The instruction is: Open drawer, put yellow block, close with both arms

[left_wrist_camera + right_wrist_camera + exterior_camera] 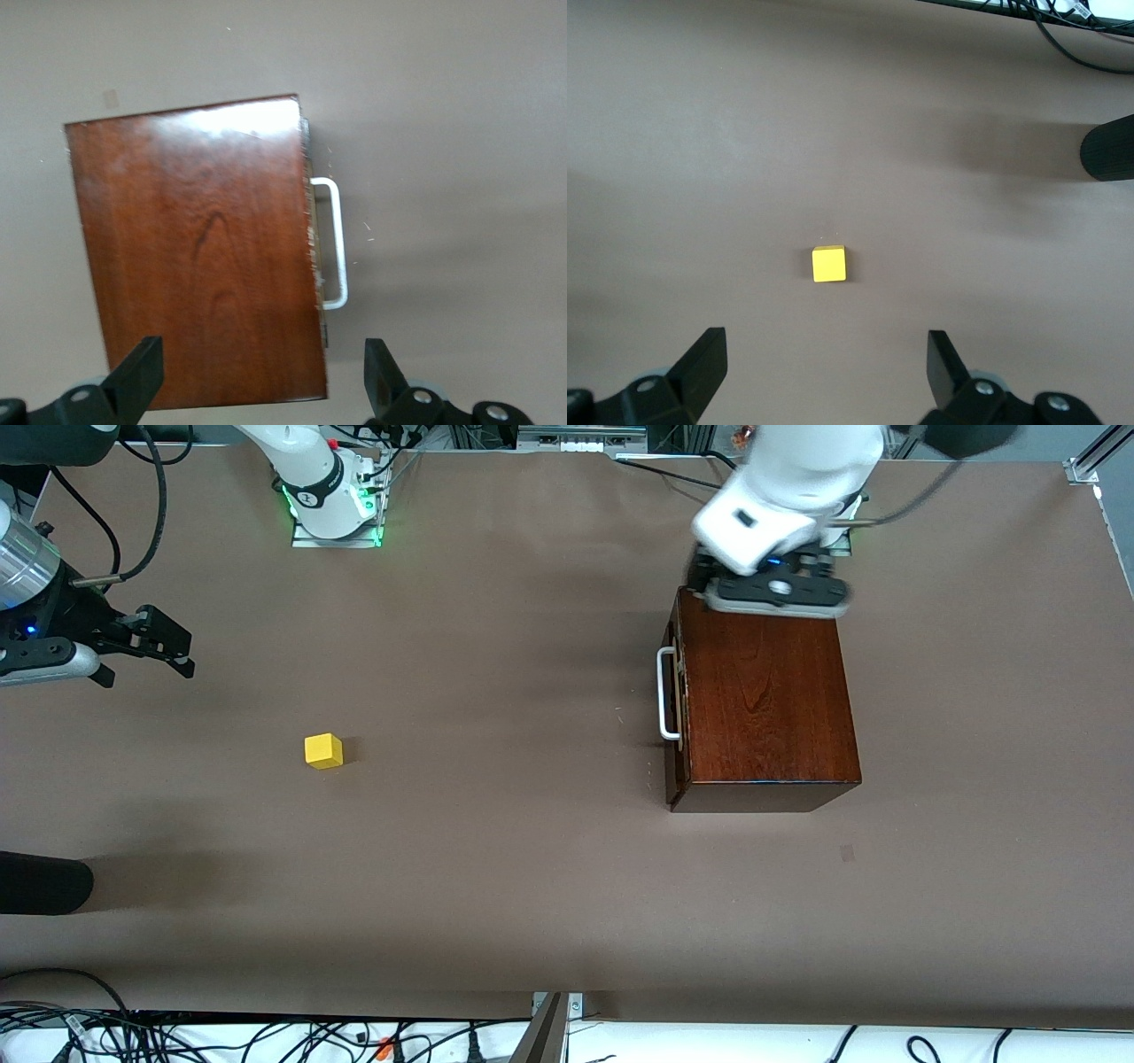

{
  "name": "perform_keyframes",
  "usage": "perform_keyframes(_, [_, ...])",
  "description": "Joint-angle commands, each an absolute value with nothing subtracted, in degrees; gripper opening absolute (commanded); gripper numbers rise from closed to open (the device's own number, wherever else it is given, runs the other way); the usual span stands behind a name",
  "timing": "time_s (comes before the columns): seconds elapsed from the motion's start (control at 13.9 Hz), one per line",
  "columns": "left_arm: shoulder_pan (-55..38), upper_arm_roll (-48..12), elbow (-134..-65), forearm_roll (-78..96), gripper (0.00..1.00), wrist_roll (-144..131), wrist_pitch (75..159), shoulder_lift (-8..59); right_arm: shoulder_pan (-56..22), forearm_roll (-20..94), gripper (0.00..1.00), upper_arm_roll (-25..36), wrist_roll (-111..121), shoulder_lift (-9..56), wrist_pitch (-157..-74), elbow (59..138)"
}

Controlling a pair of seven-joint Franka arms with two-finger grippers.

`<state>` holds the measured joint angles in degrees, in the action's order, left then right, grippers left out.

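The yellow block (323, 751) lies on the brown table toward the right arm's end, and the right wrist view shows it (829, 264) ahead of the tips. My right gripper (177, 651) hangs open and empty (826, 367) over the table, short of the block. The dark wooden box (766, 700) stands toward the left arm's end. Its drawer (675, 708) is shut, flush with the box, white handle (666, 693) facing the block. My left gripper (263, 372) is open over the box's end nearest the arm bases, its fingers well above the box top (199, 248), holding nothing.
A black rounded object (40, 883) juts in at the table edge near the right arm's end, nearer the front camera than the block. Cables (266, 1036) run along the table's front edge. The right arm's base (332, 509) stands at the back.
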<state>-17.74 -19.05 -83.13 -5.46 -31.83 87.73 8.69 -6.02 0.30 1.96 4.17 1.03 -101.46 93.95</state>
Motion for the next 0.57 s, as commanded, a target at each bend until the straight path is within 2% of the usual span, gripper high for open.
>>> perform_keyframes(0.0, [-22.48,-18.9,-81.04,-9.04,1.0,-37.42,87.63,12.21,-5.8,1.14,1.0,2.02,4.04,1.41,-100.81,92.81])
perform_keyframes(0.5, [-29.97,-18.81,-80.95,-16.69,1.0,-46.14,91.4,21.08,-5.45,1.14,1.0,2.11,4.04,1.41,-100.72,92.9])
